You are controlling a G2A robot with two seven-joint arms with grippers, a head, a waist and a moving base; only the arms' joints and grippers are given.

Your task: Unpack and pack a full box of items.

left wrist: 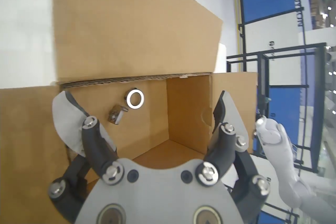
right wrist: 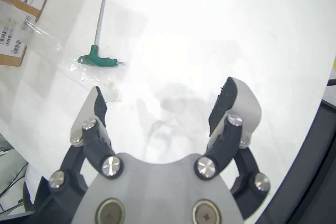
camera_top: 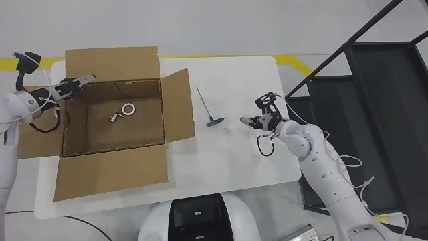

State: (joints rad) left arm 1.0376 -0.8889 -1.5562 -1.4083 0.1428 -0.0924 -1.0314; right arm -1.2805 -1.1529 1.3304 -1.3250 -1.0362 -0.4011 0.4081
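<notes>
Filling most of the left half of the white table (camera_top: 234, 161), the cardboard box (camera_top: 112, 63) stands with all four flaps folded outward, and its far flap rises broad in the left wrist view (left wrist: 131, 33). Next in size, the left gripper (camera_top: 85, 79) hangs at the box's left end, over the rim, its jaws spread wide and pointed into the box (left wrist: 141, 95). The right gripper (camera_top: 249, 121) sits low over the bare table to the right of the box, jaws likewise spread apart (right wrist: 162, 84). Between the box's right flap and that gripper lies a T-handled hex key (camera_top: 206, 107), flat on the table, its green handle (right wrist: 101, 61) toward the right gripper and its thin shaft pointing away. A crumpled clear plastic bag (right wrist: 65, 57) lies beside the handle, touching it. On the box floor rest a shiny metal ring (camera_top: 125, 109) (left wrist: 127, 99) and, just beside it, a smaller metal fitting (camera_top: 116, 116) (left wrist: 116, 114), close but apart
</notes>
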